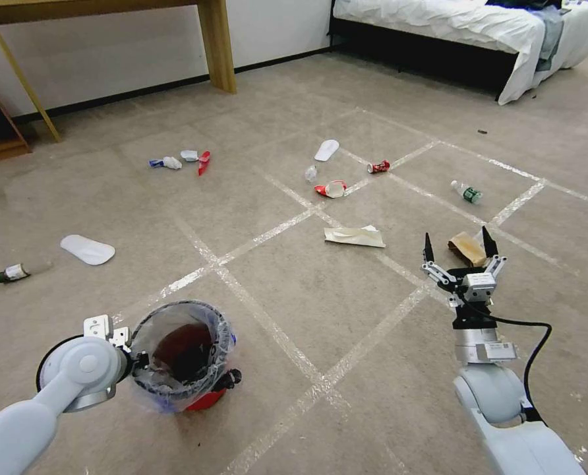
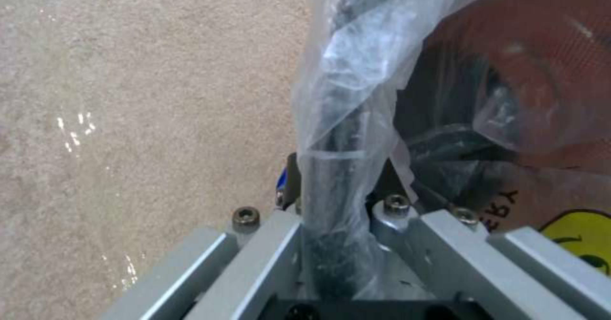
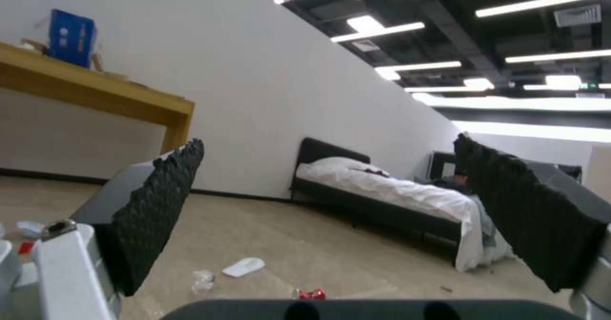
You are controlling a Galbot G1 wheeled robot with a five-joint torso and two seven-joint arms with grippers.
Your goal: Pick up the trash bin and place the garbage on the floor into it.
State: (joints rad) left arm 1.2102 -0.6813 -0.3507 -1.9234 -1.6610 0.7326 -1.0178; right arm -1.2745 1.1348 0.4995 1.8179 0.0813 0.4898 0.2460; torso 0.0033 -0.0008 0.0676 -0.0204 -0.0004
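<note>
The red trash bin [image 1: 205, 398], lined with a clear bag, is at the lower left, with my left gripper [image 1: 134, 359] shut on its bagged rim [image 2: 337, 133]. Garbage lies scattered on the carpet floor [image 1: 294, 290]: folded white paper [image 1: 354, 236], a crushed paper cup [image 1: 331, 189], a red can [image 1: 378, 167] [image 3: 309, 293], a green-labelled bottle [image 1: 467, 192] and a brown paper bag [image 1: 469, 249]. My right gripper [image 1: 458, 241] [image 3: 343, 210] is open, pointing forward, with the brown bag showing between its fingers in the head view.
More litter lies farther off: wrappers [image 1: 178, 160], a white flat piece [image 1: 88, 250], a small bottle [image 1: 14, 272] at the far left. A wooden desk leg [image 1: 218, 46] stands at the back wall and a bed [image 1: 459, 33] at the back right.
</note>
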